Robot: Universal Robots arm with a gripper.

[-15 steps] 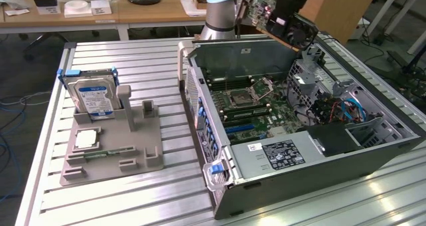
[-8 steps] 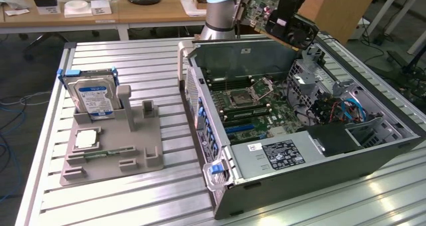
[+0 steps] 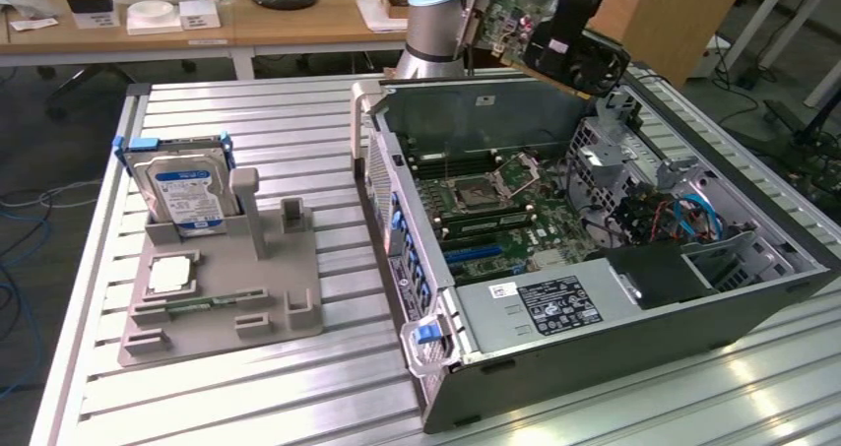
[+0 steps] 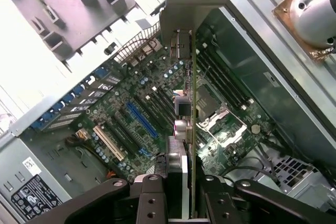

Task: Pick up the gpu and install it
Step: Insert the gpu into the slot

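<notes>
Wrist view: the jaws stand partly closed, clamped on the near edge of the gpu (image 4: 185,108), which runs edge-on straight out from between them. Past its far end lies the motherboard (image 4: 121,114) inside the open computer case (image 3: 657,328). In the exterior view the card hangs above the case's rim, off the surface (image 3: 263,121).
</notes>
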